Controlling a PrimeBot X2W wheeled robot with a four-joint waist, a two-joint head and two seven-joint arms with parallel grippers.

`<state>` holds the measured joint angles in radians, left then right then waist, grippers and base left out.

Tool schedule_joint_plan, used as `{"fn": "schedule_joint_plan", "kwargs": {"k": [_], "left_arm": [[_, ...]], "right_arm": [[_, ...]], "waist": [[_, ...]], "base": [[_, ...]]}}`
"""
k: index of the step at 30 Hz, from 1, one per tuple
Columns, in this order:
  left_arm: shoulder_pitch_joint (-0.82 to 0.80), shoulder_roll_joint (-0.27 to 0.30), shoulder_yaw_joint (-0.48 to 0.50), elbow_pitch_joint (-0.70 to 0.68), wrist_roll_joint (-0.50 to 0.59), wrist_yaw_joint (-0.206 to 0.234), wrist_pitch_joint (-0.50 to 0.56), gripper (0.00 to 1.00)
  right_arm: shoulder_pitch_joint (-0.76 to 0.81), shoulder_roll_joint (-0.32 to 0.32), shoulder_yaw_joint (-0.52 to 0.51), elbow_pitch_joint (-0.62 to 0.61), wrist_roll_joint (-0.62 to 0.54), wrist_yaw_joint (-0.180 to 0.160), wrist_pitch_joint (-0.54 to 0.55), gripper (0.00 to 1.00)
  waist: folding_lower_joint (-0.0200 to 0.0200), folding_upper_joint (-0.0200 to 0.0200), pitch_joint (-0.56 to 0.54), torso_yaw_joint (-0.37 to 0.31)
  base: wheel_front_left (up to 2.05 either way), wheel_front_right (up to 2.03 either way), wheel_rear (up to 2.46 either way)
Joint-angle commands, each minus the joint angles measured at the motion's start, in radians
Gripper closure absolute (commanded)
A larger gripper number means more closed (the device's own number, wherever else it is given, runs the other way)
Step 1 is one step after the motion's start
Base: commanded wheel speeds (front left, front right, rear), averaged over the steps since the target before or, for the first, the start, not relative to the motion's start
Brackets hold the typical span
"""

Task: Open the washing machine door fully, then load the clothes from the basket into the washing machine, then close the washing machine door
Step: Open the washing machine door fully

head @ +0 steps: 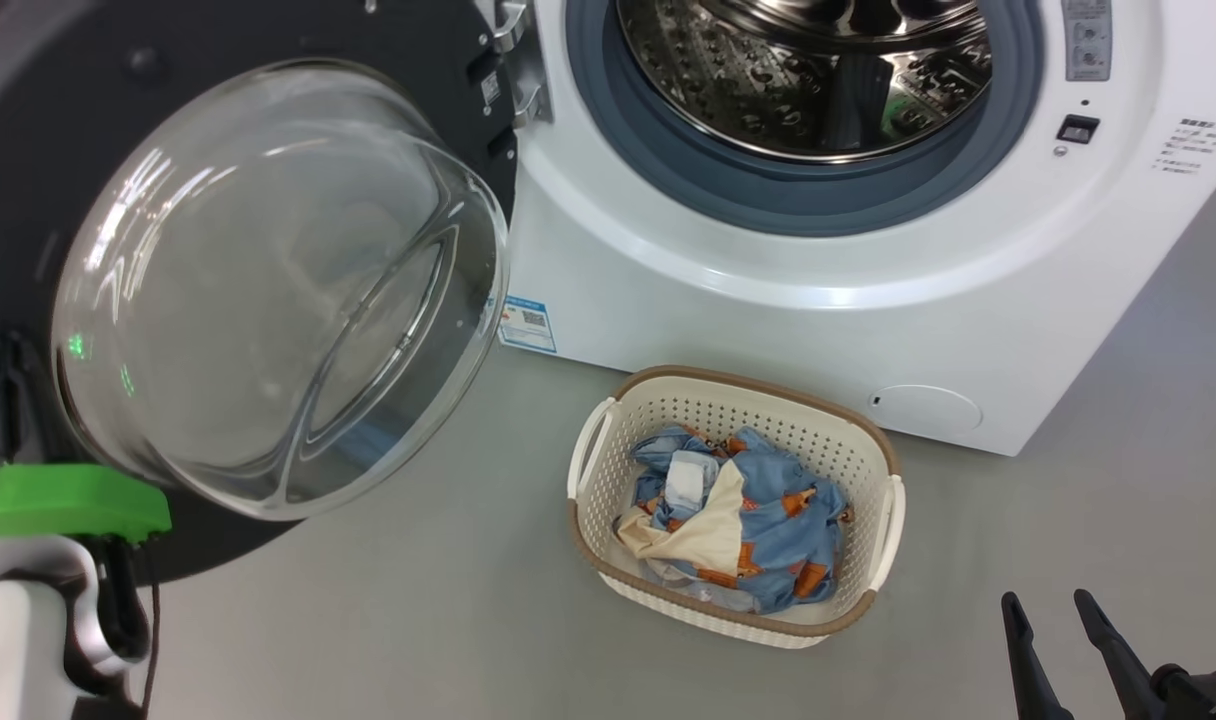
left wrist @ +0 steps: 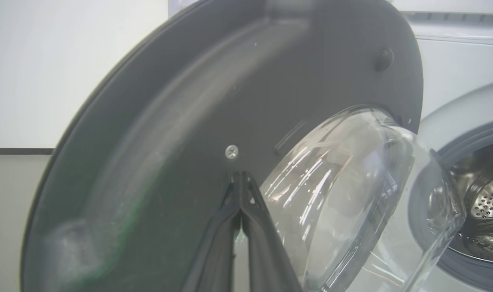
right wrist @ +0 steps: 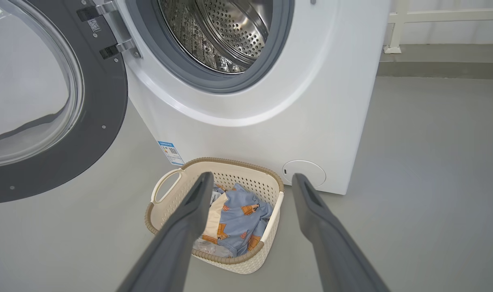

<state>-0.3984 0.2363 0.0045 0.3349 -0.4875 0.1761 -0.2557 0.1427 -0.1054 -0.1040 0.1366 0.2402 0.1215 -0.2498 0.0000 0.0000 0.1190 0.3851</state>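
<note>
Step in hand: I judge I am finishing the door swing, with loading yet to come.
Door: the washing machine door (head: 268,290) stands swung out to my left, its glass bowl facing the room; the drum of the washing machine (head: 808,270) is exposed.
Left end effector (left wrist: 240,178): clenched, tips pressed on the door's dark inner face just under a screw; I should push along the hinge arc, not into the glass.
Right end effector (right wrist: 250,182): released, fingers spread wide, aimed above the basket (head: 733,390).
Clothes: the clothes (head: 738,515) lie bundled in the basket on the floor, just before the machine.
Care: clear my left arm first, then pinch deep into the bundle.
</note>
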Motion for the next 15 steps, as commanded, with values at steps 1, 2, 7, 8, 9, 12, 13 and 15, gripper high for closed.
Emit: {"fn": "schedule_joint_plan", "kwargs": {"k": [1,2,7,8,9,12,13,15], "left_arm": [[0.009,0.034,0.038,-0.050,0.013,-0.007,-0.006,1.00],[0.021,0.031,0.039,-0.079,0.013,-0.009,-0.006,1.00],[0.085,0.014,0.020,-0.213,0.013,-0.016,-0.003,0.65],[0.096,0.011,0.015,-0.239,0.012,-0.017,0.000,0.60],[0.106,0.008,0.009,-0.263,0.012,-0.017,0.005,0.54],[0.134,0.004,-0.010,-0.330,0.018,-0.017,0.017,0.13],[0.143,0.003,-0.015,-0.349,0.019,-0.016,0.021,0.00],[0.161,0.002,-0.026,-0.384,0.024,-0.014,0.029,0.00]], "right_arm": [[-0.023,-0.012,0.027,-0.024,0.000,0.009,-0.012,0.00],[-0.023,-0.011,0.027,-0.025,0.000,0.009,-0.012,0.00],[-0.022,-0.006,0.030,-0.033,-0.004,0.009,-0.012,0.00],[-0.021,-0.005,0.031,-0.035,-0.004,0.009,-0.012,0.00],[-0.020,-0.004,0.031,-0.037,-0.006,0.009,-0.012,0.00],[-0.016,-0.004,0.031,-0.044,-0.009,0.009,-0.012,0.00],[-0.015,-0.004,0.030,-0.047,-0.010,0.009,-0.012,0.00],[-0.012,-0.004,0.031,-0.053,-0.012,0.009,-0.012,0.00]], "waist": [[0.0000,0.0000,-0.011,-0.014],[0.0000,0.0000,-0.014,-0.020],[0.0000,0.0000,-0.033,-0.061],[0.0000,0.0000,-0.037,-0.071],[0.0000,0.0000,-0.041,-0.081],[0.0000,0.0000,-0.050,-0.113],[0.0000,0.0000,-0.053,-0.125],[0.0000,0.0000,-0.058,-0.148]], "base": [[0.00,0.00,0.00],[0.00,0.00,0.00],[0.00,0.00,0.00],[0.00,0.00,0.00],[0.00,0.00,0.00],[0.00,0.00,0.00],[0.00,0.00,0.00],[0.00,0.00,0.00]]}}
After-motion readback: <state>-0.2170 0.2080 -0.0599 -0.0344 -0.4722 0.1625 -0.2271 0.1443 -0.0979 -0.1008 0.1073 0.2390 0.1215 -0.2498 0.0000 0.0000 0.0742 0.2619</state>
